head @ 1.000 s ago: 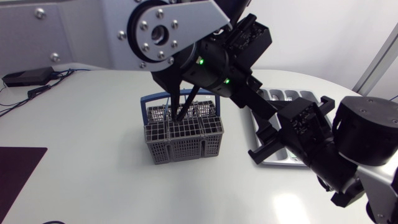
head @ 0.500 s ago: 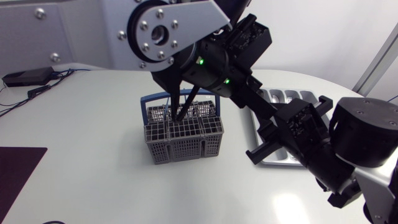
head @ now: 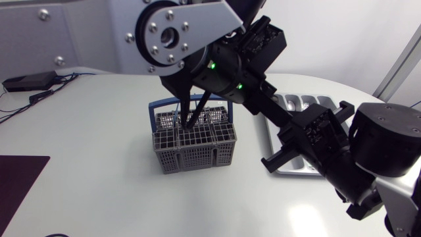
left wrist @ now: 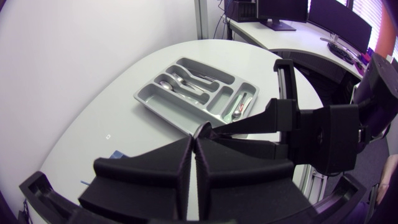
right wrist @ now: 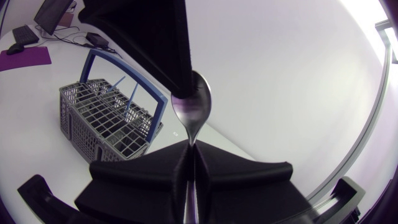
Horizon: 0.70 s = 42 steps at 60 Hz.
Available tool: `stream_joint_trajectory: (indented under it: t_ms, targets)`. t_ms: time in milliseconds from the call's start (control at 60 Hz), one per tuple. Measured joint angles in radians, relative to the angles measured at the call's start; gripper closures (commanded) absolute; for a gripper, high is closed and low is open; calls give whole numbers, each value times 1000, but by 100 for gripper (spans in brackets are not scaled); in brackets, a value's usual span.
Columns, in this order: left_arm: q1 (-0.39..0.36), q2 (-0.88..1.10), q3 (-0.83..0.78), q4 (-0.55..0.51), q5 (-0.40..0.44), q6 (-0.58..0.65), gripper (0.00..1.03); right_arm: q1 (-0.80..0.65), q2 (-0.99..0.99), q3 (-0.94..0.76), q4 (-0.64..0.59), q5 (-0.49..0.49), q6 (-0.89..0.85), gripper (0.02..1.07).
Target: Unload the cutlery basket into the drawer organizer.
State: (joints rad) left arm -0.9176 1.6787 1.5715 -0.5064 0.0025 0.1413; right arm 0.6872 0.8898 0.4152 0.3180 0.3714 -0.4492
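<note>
A metal spoon [right wrist: 193,112] hangs in the air between my two grippers, above the table beside the grey drawer organizer [head: 268,133]. My left gripper [right wrist: 185,92] is shut on the top of its bowl. My right gripper [right wrist: 189,151] is shut on its handle from below. In the head view the left gripper [head: 283,124] and right gripper [head: 293,139] meet over the organizer's left edge, and the spoon is hidden there. The grey cutlery basket [head: 191,155] with a blue handle stands mid-table. The organizer [left wrist: 142,98] holds spoons and forks.
My large left arm [head: 217,59] stretches over the basket from the back. A black device with cables [head: 29,80] lies at the far left. A dark mat [head: 16,178] sits at the front left. The table's curved edge runs just beyond the organizer.
My right gripper's fingers have drawn a little closer together. The left arm, the basket and the organizer have not moved.
</note>
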Motion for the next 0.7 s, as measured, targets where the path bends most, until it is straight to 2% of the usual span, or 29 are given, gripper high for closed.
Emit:
stream_joint_trajectory:
  t_ms: [83, 167, 267, 333, 417, 517, 617, 700]
  targets:
    - [0, 2, 0, -1, -1, -8, 97, 0, 0, 0, -3, 0, 0, 101]
    - [0, 3, 0, -2, -1, -11, 87, 0, 0, 0, -5, 0, 0, 101]
    - [1, 4, 0, -1, 0, -11, 62, 5, 0, 0, -12, -3, -1, 101]
    - [1, 4, 0, -1, 0, -10, 40, 8, 0, 0, -24, -4, -1, 101]
    - [6, 3, 2, -1, 0, -11, 23, 8, -1, -2, -31, -5, -1, 101]
    - [18, 2, 8, 1, -1, -11, 13, 8, -10, -11, -48, -11, -8, 101]
    - [43, -13, 8, 2, -3, -11, 10, 5, -34, -30, -66, -37, -20, 101]
    - [74, -34, 13, 2, -8, -10, 9, -23, -66, -48, -92, -102, -31, 101]
